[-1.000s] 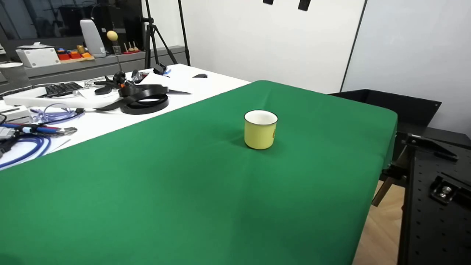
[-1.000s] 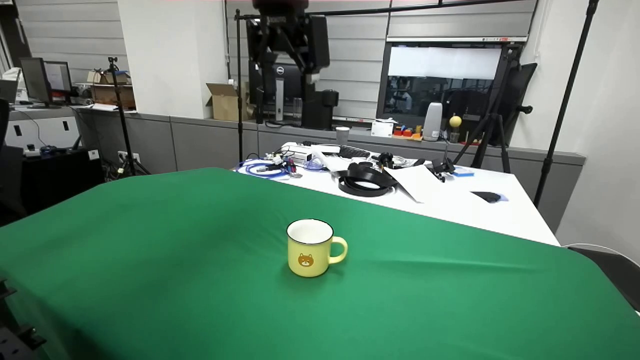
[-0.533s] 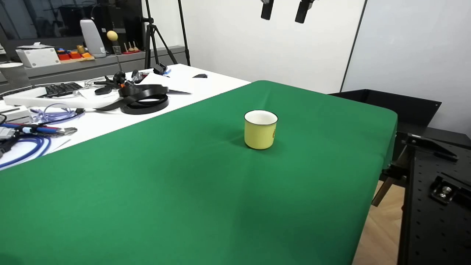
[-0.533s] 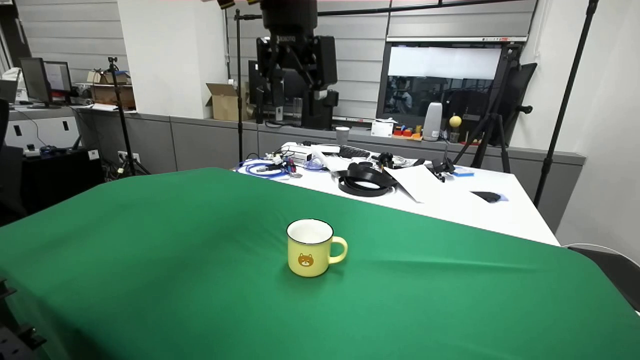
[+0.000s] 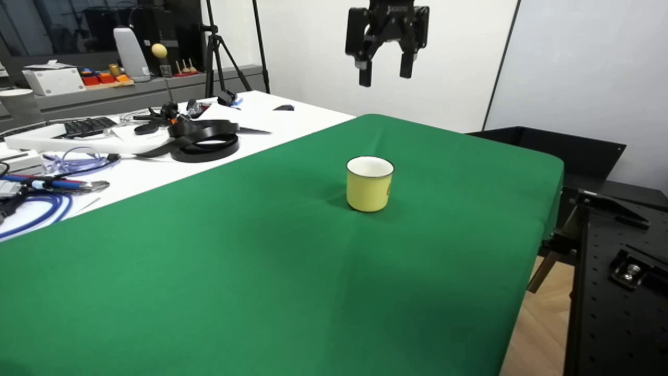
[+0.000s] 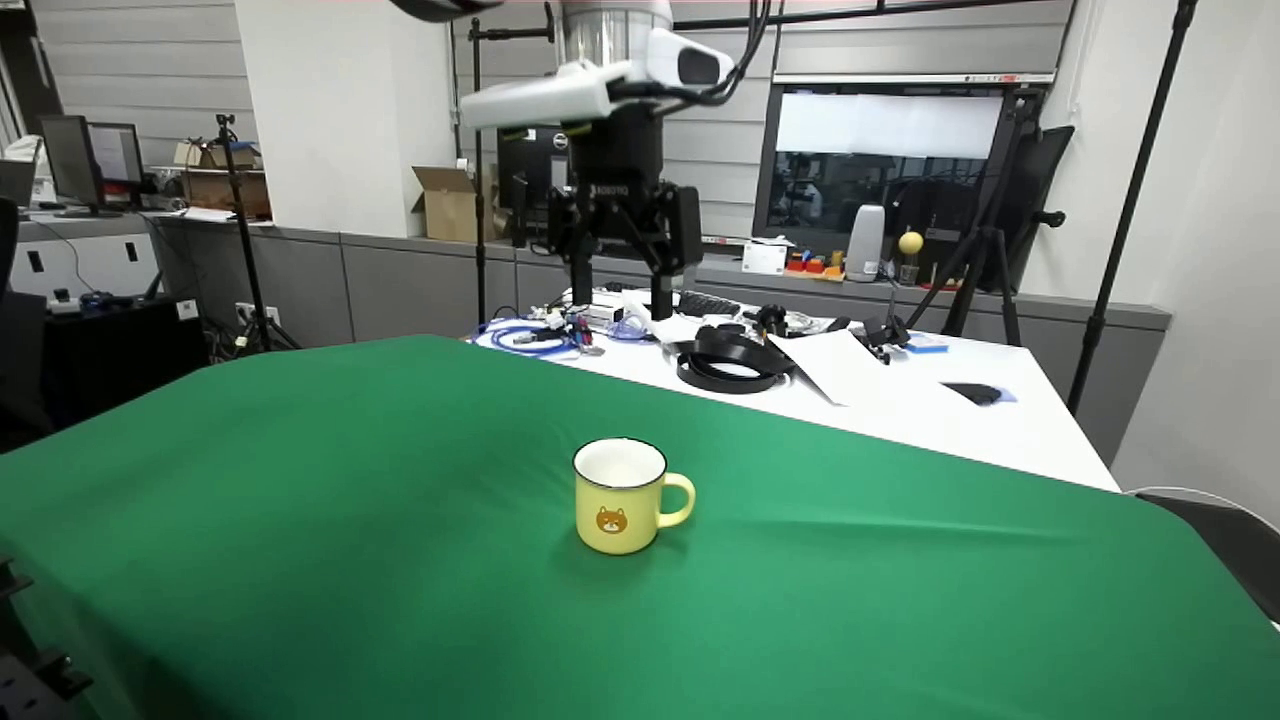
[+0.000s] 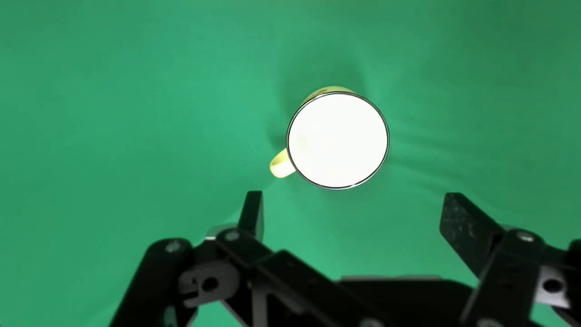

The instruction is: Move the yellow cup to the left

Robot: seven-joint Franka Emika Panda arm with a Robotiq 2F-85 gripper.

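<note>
While the yellow cup is carried by the green cover, upright and mouth up, the gripper is held in the air, higher than the cup and well apart from it. Fingers are spread, wide gap between the tips, pointed down in both exterior views. Exact alignment over the cup can't be told from those angles.

In the wrist view the cup is framed between the two finger lines, but higher up the frame than the tips. Mouth is seen nearly face-on, white inside washed out, rim traced by a thin dark line. Handle is pointed to the lower left of that view. A sliver of yellow wall is exposed past the top of the rim.

In an exterior view a brown animal-face print is shown on the cup's side, with the handle to the right of it. The cup is set in from the cover's visible edges; soft creases are shown in the cover nearby.

Arm is cut off by the top of the frame in an exterior view. Beside the cover, a white table is loaded with black strap coil, keyboard, white sheet. Behind it, a white box is carried by a grey ledge, with a yellow ball near.
</note>
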